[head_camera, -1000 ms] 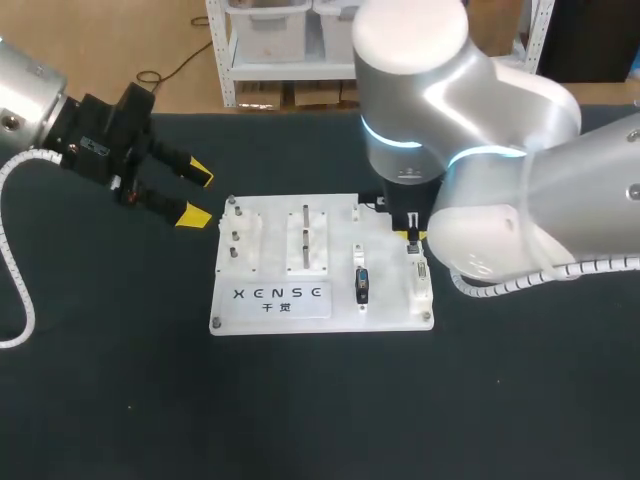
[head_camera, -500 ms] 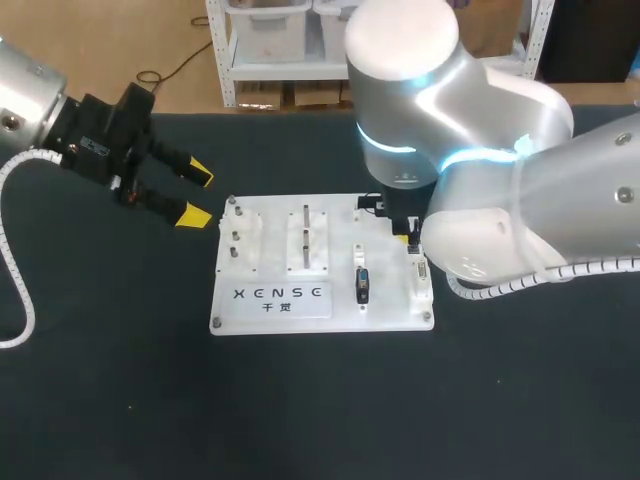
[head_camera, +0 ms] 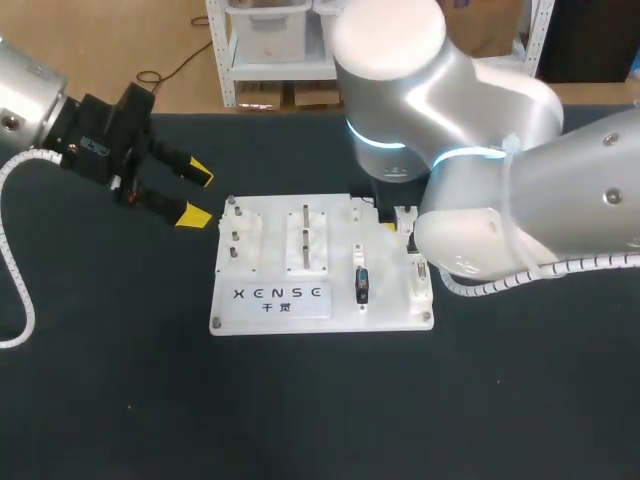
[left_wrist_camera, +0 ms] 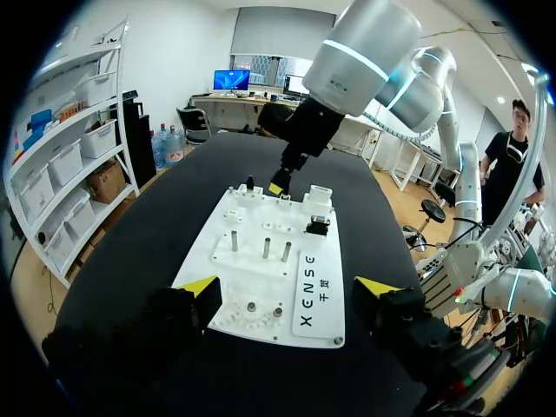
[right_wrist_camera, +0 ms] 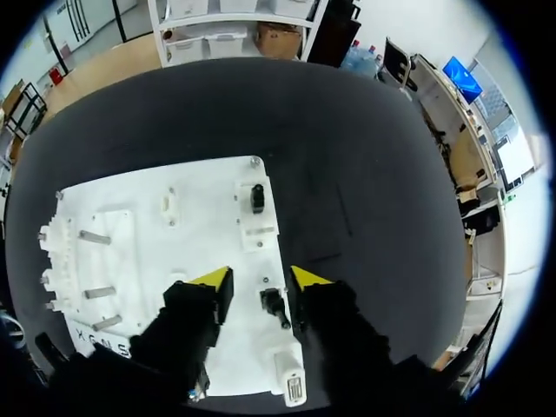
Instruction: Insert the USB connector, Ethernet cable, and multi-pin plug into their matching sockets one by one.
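A white socket board (head_camera: 320, 300) lies mid-table, also seen from the right wrist as board (right_wrist_camera: 156, 252) and from the left wrist as board (left_wrist_camera: 261, 287). A black multi-pin plug (head_camera: 362, 285) sits in the board's right half. My right arm (head_camera: 470, 150) hangs over the board's back right corner and hides most of its gripper in the head view. My right gripper (right_wrist_camera: 261, 280) is open, a small black plug (right_wrist_camera: 274, 306) standing on the board between its fingers with a gap on each side. My left gripper (head_camera: 195, 193) is open and empty, off the board's back left corner.
Metal pegs (right_wrist_camera: 87, 236) stand in the board's left half. Another black connector (right_wrist_camera: 257, 197) sits in a white socket ahead of the right gripper, and a white connector (right_wrist_camera: 291, 387) lies behind it. Black cloth (head_camera: 320, 400) covers the table around the board.
My right arm has swung a little to the left above the board's back right corner, and the yellow tip seen under it before is still in sight. The left arm has not moved.
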Motion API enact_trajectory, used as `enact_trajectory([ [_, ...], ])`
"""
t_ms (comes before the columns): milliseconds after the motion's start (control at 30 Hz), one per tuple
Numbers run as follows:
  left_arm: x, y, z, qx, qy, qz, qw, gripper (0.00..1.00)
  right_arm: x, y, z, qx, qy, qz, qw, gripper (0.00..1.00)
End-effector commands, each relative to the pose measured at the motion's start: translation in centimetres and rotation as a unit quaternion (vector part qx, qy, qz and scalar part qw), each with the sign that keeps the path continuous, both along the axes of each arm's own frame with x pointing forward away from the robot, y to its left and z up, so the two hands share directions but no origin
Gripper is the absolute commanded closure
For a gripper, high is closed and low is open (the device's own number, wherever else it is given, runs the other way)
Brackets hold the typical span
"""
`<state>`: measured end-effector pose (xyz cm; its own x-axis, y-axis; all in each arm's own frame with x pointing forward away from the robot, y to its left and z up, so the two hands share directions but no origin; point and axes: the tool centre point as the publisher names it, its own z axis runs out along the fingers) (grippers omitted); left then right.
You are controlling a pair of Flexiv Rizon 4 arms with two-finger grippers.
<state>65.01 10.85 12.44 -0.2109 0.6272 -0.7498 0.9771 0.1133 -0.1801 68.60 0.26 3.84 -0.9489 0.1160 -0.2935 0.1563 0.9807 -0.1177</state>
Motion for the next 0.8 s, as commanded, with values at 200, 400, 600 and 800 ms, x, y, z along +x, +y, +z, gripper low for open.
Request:
enact_trajectory([
  [200,0.0,0.1,-0.1,-0.001,-0.001,0.0,1.0,0.0,-3.4,2.3,1.4,0.015,0.002,0.013,1.0,0.0],
  [400,0.0,0.1,-0.1,-0.001,-0.001,0.0,1.0,0.0,-5.7,4.0,0.6,0.022,0.032,0.025,0.999,0.0],
  [600,0.0,0.1,-0.1,-0.001,-0.001,0.0,1.0,0.0,-7.2,5.1,0.2,0.026,0.044,0.04,0.998,0.0],
  [800,0.0,0.1,-0.1,-0.001,-0.001,0.0,1.0,0.0,-8.6,6.0,-0.1,0.027,0.054,0.054,0.997,0.0],
])
